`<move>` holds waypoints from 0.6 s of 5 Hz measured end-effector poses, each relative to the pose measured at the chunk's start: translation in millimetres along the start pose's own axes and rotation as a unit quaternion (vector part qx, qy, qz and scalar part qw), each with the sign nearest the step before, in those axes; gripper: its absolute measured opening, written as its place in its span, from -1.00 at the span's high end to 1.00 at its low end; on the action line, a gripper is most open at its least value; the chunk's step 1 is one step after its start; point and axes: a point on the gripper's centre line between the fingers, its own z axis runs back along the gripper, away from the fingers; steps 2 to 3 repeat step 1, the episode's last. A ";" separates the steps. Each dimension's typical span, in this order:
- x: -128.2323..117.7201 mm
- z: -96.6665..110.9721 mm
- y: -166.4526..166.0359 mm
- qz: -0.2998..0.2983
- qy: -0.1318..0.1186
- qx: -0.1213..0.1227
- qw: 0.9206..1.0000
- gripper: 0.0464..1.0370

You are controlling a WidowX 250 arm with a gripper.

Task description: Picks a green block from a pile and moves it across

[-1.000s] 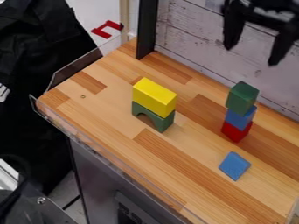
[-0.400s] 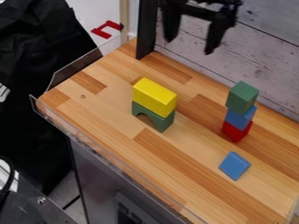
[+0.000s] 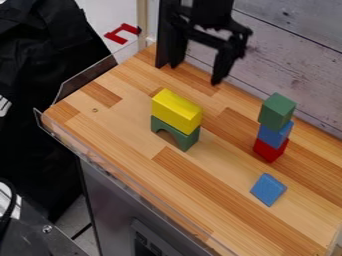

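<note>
Gripper (image 3: 196,73) empty, jaws spread wide; green block (image 3: 277,111) sits atop pile (image 3: 272,136), pick and move both likely left to do.

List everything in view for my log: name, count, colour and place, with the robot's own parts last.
green block: 1, dark green, top of the right-hand stack
stacked blue block: 1, blue, middle of that stack
red block: 1, red, bottom of that stack
loose blue block: 1, blue, on the table before the stack
yellow block: 1, yellow, on the arch
arch: 1, green, on the table, left of the stack
table: 1, wood-brown, under the blocks
post: 1, black, far corner
wall: 1, pale grey boards, behind
bracket-like piece: 1, red, upper left, beyond the table
arm: 1, black, top edge
gripper: 1, black, upper middle, jaws apart and empty
</note>
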 end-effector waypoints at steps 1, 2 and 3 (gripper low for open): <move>-1.1 -1.4 -14.5 -0.021 -0.002 0.005 1.000 -0.92; -1.1 -1.4 -14.5 -0.021 -0.002 0.005 1.000 -0.92; -1.1 -1.4 -14.5 -0.021 -0.002 0.005 1.000 -0.92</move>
